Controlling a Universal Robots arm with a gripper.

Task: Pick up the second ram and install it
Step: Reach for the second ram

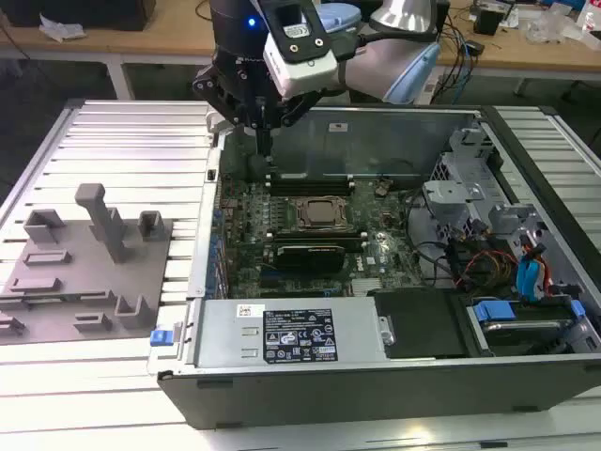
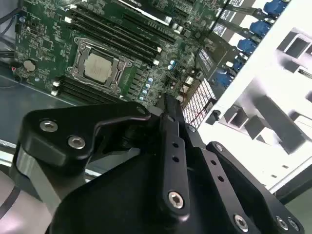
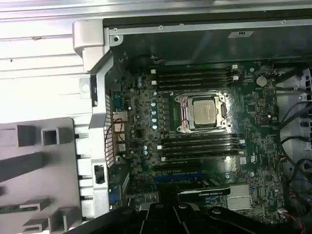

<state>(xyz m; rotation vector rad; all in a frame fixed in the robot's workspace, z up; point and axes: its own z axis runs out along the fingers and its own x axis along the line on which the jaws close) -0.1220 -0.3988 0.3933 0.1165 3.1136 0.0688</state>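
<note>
Nearest in the exterior view, along the bottom of the frame, runs the dark front wall of the open computer case (image 1: 376, 385). Just inside it sit a silver power supply (image 1: 282, 329) and, at its left end, a blue latch (image 1: 164, 335). At the lower right are drive bays (image 1: 526, 315) with blue tabs and loose cables.

Further in, at the centre of the frame, the green motherboard (image 1: 244, 225) carries a black expansion card (image 1: 310, 254). The processor (image 1: 324, 211) lies behind the card in its metal socket frame, and a bank of memory slots (image 1: 310, 178) lies beyond the processor, near the case's far wall.

At the left middle of the frame a grey tray (image 1: 56, 319) rests on the slatted table (image 1: 131, 141), with a tall peg (image 1: 103, 221) standing among lower ones. In the first wrist view a thin dark green strip lies flat on this tray beside the low pegs. It appears to be the second ram (image 3: 9, 209), though it is too small to be sure. It is well apart from the arm.

The gripper (image 1: 266, 150) hangs in the upper centre-left of the frame, above the case's far left corner. Its fingers (image 2: 168, 112) are drawn together to a single narrow tip, with nothing visible between them. Beyond the table, a wooden bench (image 1: 526, 52) crosses the top of the frame.
</note>
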